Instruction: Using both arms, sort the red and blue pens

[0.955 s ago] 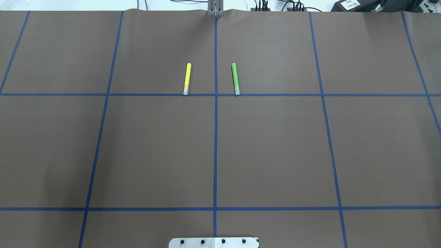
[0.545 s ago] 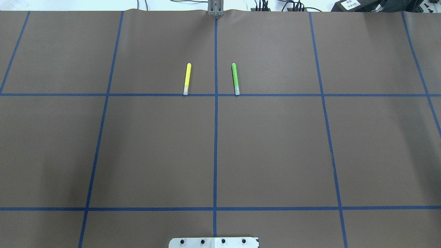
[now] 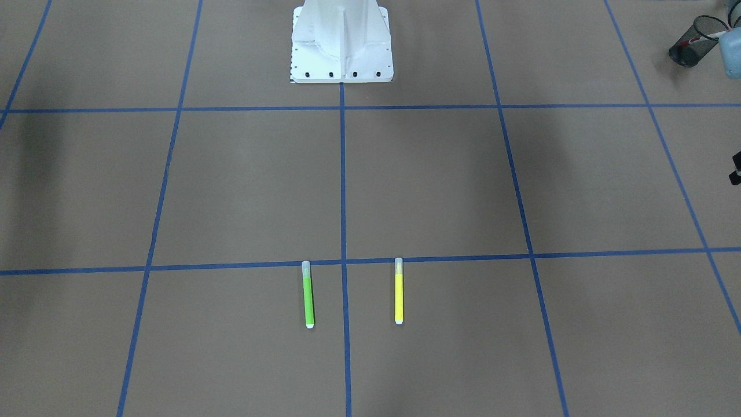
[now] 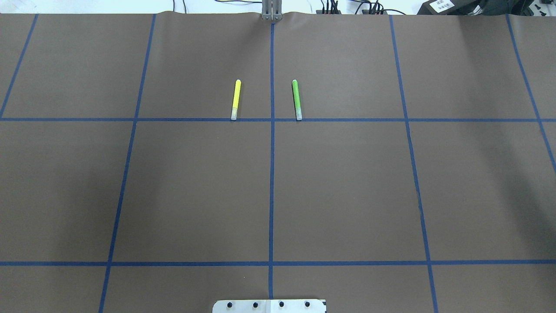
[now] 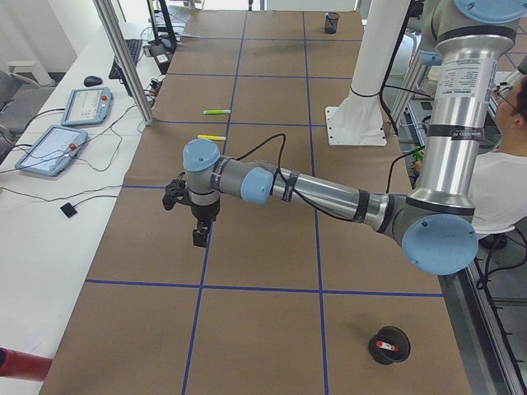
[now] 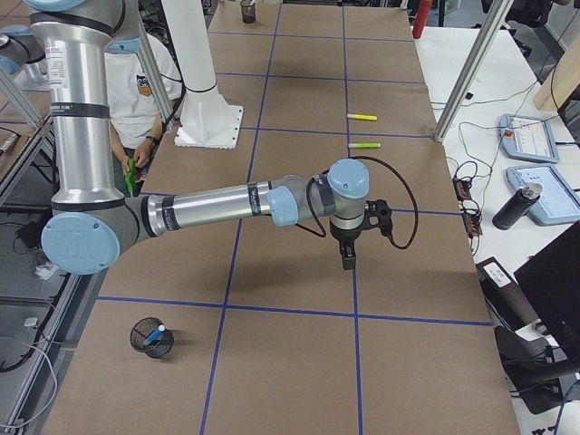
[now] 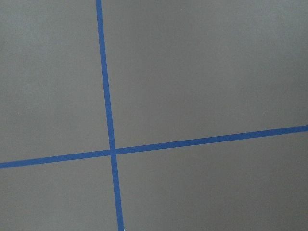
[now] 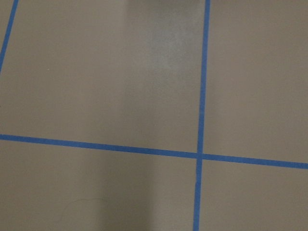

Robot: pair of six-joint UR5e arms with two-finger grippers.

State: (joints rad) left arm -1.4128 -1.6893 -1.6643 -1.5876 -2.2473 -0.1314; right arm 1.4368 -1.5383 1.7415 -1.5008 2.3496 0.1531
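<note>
The red pen, white-barrelled, stands in a black mesh cup near the table's end on my left; the same cup shows at the front-facing view's top right. The blue pen sits in another black mesh cup at the end on my right. My left gripper hangs points-down over bare brown paper by a blue tape line. My right gripper hangs the same way on the other side. Neither shows in the overhead view; the left one is open, but I cannot tell whether the right one is open or shut. Both wrist views show only paper and tape.
A yellow marker and a green marker lie parallel either side of the centre tape line, far from both grippers. The white robot base stands at the table's near edge. A seated person is behind the base.
</note>
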